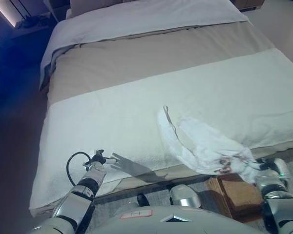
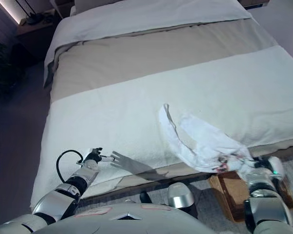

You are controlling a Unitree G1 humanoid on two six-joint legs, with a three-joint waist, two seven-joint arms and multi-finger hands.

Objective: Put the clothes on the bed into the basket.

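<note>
At the near edge of the bed (image 1: 136, 73), just above the wicker basket (image 1: 237, 192) on the floor: white garment (image 1: 200, 141) trailing off the mattress, bunched end clenched in right hand (image 1: 256, 168). Best drawn clear of the mattress, then lowered straight into the basket before letting go. Left hand (image 1: 101, 158), well left of the basket over the blanket (image 1: 112, 122), loosely open, empty.

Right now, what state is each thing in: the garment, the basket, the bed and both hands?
White garment: stretched from the bed's edge down toward the basket, partly on the bed.
Basket: on the floor beside the bed, nothing visible inside.
Bed: made.
Right hand: shut on the garment.
Left hand: open, over the bed's edge.
</note>
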